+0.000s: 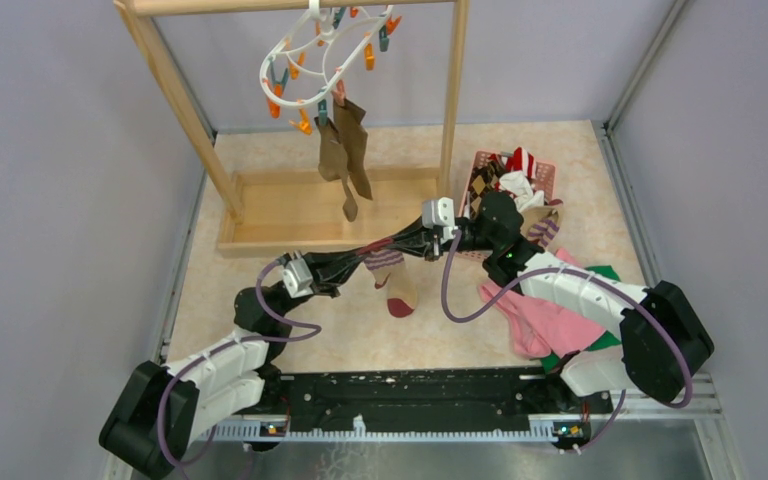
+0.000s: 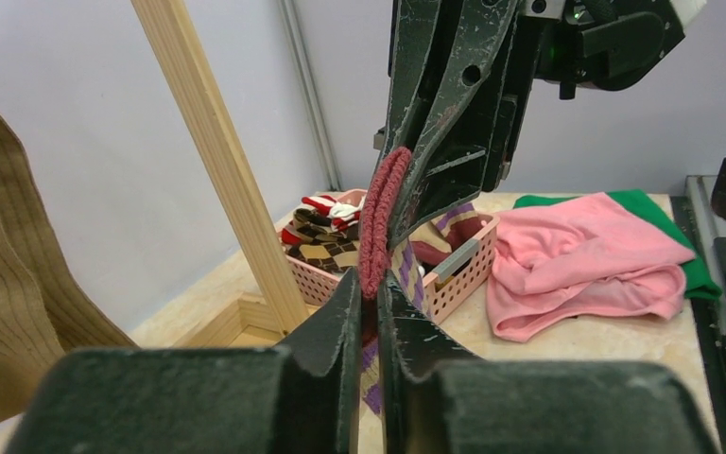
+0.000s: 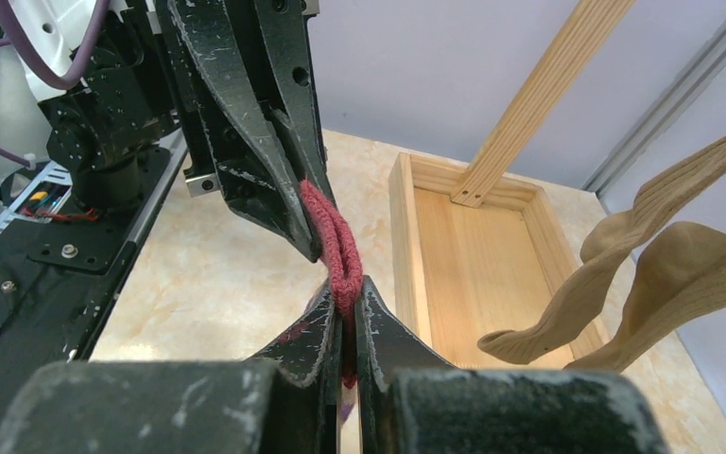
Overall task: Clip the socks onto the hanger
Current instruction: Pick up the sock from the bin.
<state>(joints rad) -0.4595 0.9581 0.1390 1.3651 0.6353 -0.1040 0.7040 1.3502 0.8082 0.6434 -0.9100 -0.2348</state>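
maroon-cuffed sock (image 1: pixel 398 290) hangs pinched between left gripper (image 2: pixel 369 284) and right gripper (image 3: pixel 342 288).

Top camera: high at the near side, looking down and forward onto the wooden rack (image 1: pixel 450 90). Wrist cameras: very close in, facing each other across the maroon sock cuff (image 2: pixel 378 222) just in front of the rack. All three views share that cuff.

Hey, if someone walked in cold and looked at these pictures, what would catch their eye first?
The left gripper and right gripper meet mid-table, both pinching one striped sock by its maroon cuff. Behind them, two brown socks dangle from the hanger on the wooden rack.
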